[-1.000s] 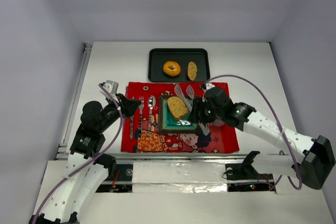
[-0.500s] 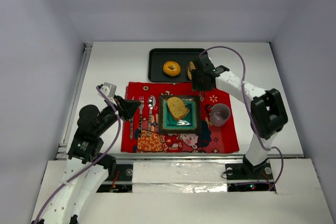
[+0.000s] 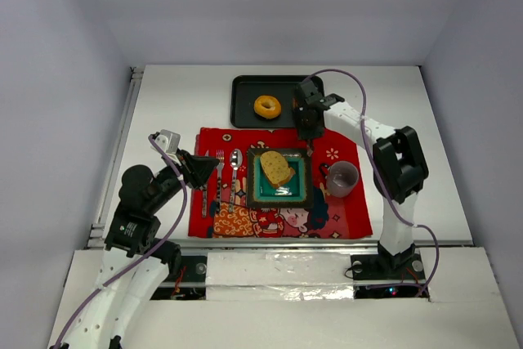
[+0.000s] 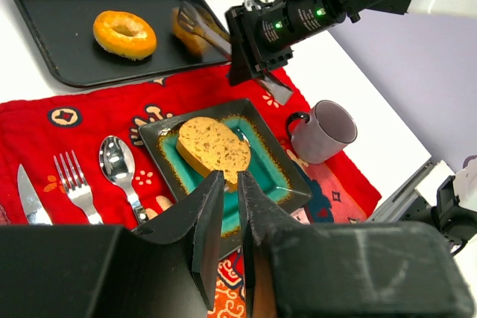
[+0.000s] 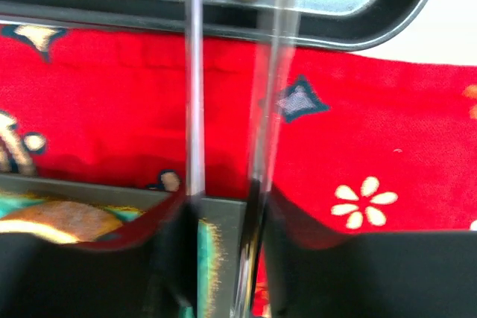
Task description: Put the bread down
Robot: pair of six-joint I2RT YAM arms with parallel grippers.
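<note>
Right end effector (image 4: 192,26) tongs straddle tray's (image 4: 45,5) bread slice (image 4: 188,33)

One doughnut (image 3: 267,107), two toast slices (image 4: 214,146) (image 4: 188,29), one tray (image 3: 245,87), one teal plate (image 3: 301,190), one mug (image 3: 342,178), one knife (image 4: 27,195), one fork (image 4: 76,184), one spoon (image 4: 119,165), one red mat (image 3: 343,218).

Lab test cell: bare white walls (image 3: 270,6) enclose a robot table (image 3: 180,96).

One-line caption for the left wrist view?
Toasted slice on the teal plate; right gripper reaches a second slice beside the doughnut on the black tray.
</note>
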